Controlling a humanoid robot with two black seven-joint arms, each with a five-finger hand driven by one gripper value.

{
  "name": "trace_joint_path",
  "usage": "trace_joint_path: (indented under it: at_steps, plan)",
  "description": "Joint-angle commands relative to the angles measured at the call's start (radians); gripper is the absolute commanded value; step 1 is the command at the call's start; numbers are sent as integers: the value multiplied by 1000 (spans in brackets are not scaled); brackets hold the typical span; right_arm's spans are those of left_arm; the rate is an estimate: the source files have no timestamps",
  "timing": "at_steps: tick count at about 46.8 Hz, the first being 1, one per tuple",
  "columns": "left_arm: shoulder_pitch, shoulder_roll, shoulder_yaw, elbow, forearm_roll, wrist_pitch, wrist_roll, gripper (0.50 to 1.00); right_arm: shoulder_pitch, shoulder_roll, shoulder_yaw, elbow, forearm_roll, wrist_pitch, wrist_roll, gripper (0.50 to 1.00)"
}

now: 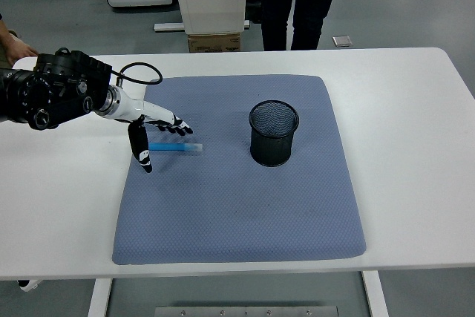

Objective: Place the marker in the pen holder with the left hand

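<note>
Where the blue mat (237,206) lies, left hand (152,130) fingers (181,128) spread, seemingly over marker (175,148), pen holder (273,134) apart.

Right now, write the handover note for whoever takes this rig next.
Left hand: open, fingers spread over the left end of the marker, holding nothing.
Right hand: out of view.
Marker: lies flat on the blue mat, left of the pen holder.
Pen holder: upright on the mat; nothing shows above its rim.
Done: the reach to the marker.
Left: grasp, lift, carry right, drop it into the holder.
</note>
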Motion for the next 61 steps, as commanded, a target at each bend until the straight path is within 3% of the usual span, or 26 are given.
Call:
trace_joint_path:
  at_steps: [1, 7, 26, 44, 53, 61]
  plan:
    - [-3, -5, -1, 1, 0, 1, 0, 997, 0, 0, 0, 0, 0, 0, 0, 1000]
    - [-6, -21, -2, 1, 2, 1, 0, 977, 1, 0, 0, 0, 0, 0, 0, 1000]
    - [-46, -50, -2, 1, 118, -6, 0, 985, 0, 0, -2, 0, 0, 0, 0, 1000]
    - [-43, -64, -1, 0, 121, -8, 1, 976, 0, 0, 0, 0, 0, 0, 0, 1000]
    - [-40, -67, 1, 0, 123, -8, 1, 944, 1, 0, 0, 0, 0, 0, 0, 1000]
    - [-37, -73, 2, 0, 124, -8, 3, 886, 0, 0, 0, 0, 0, 0, 0, 1000]
